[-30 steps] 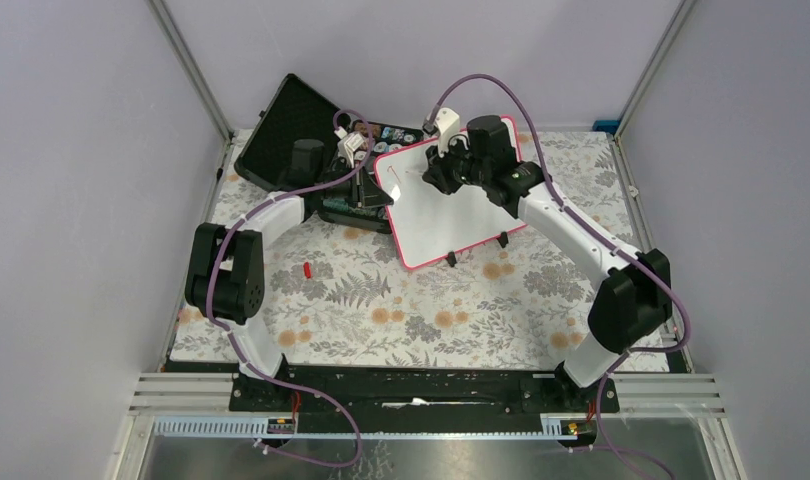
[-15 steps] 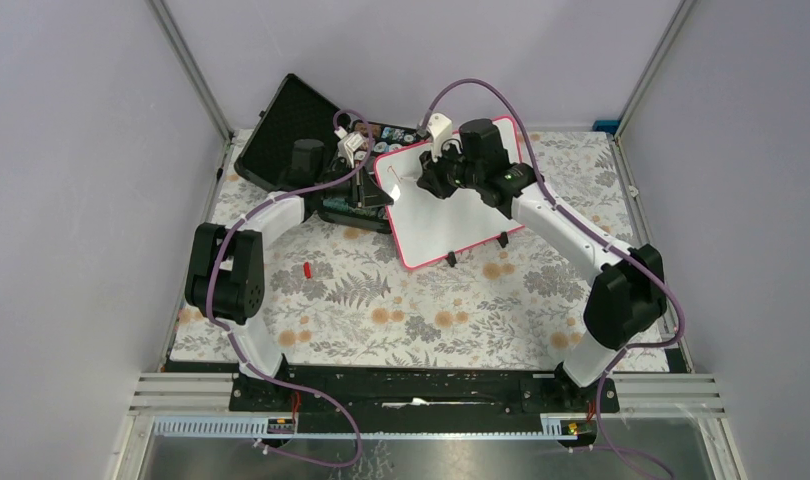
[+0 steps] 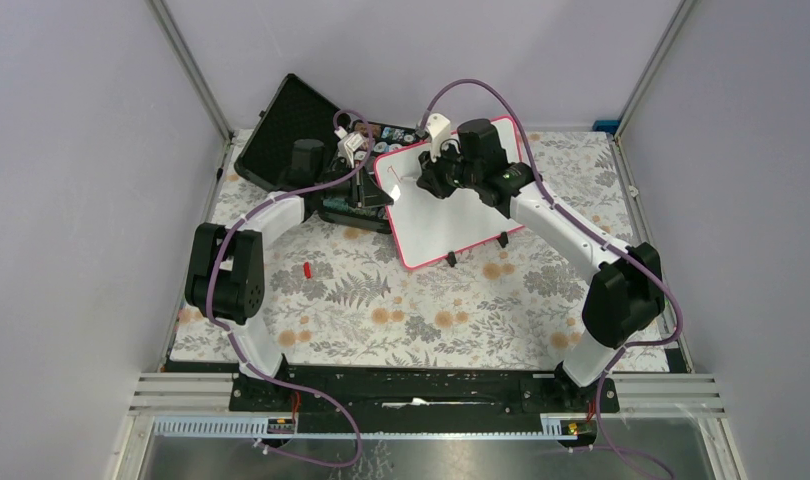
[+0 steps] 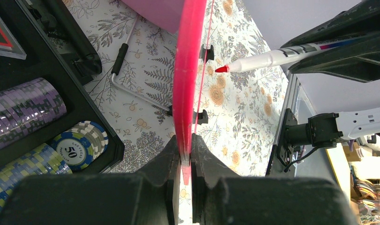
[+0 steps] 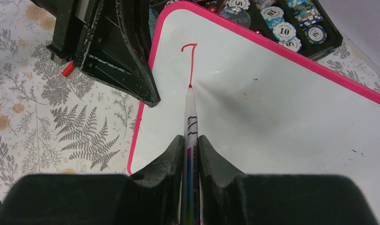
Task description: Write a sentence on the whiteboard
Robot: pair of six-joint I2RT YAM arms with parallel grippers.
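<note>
The left gripper (image 4: 182, 149) clamps the pink-rimmed flat white whiteboard (image 5: 282, 108) by its edge as a brace, while the right gripper (image 5: 191, 143) pinches the white red-tipped marker (image 5: 190, 110) at the thin red stroke (image 5: 192, 65).

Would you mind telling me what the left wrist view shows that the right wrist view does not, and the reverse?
Only the left wrist view shows the whiteboard edge-on, its pink rim clamped between the left fingers, black feet showing. Only the right wrist view shows the board's white face and the hooked red stroke, marker tip at its lower end. Both show the marker held in the right fingers and poker chips in the black case.
</note>
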